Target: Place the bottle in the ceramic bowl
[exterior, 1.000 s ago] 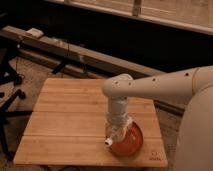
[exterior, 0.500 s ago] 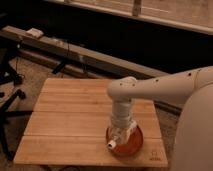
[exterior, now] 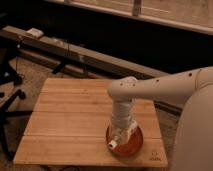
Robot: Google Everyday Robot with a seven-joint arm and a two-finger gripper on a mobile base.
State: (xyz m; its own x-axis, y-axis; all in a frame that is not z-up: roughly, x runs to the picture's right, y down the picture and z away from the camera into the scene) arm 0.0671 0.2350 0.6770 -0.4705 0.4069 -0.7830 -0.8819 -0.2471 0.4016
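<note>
One camera view only, set high on the robot's side and looking steeply down over the arm onto the wooden table (exterior: pixel 70 120). The gripper (exterior: pixel 120 137) sits low and right of centre, at middling range, directly above the ceramic bowl (exterior: pixel 135 147); beyond it lie floor and a dark wall.

Bottles: we count one bottle (exterior: pixel 118 139)
Bowls: we see one ceramic bowl (exterior: pixel 134 147)
Desks: one desk (exterior: pixel 70 120)
Hands: one hand (exterior: pixel 121 134), above the bowl

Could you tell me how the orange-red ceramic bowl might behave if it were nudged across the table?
The ceramic bowl looks wide and shallow, so it would probably slide rather than tip. It sits near the wooden table edge, so a fall seems possible. The gripper hangs directly over it.
</note>
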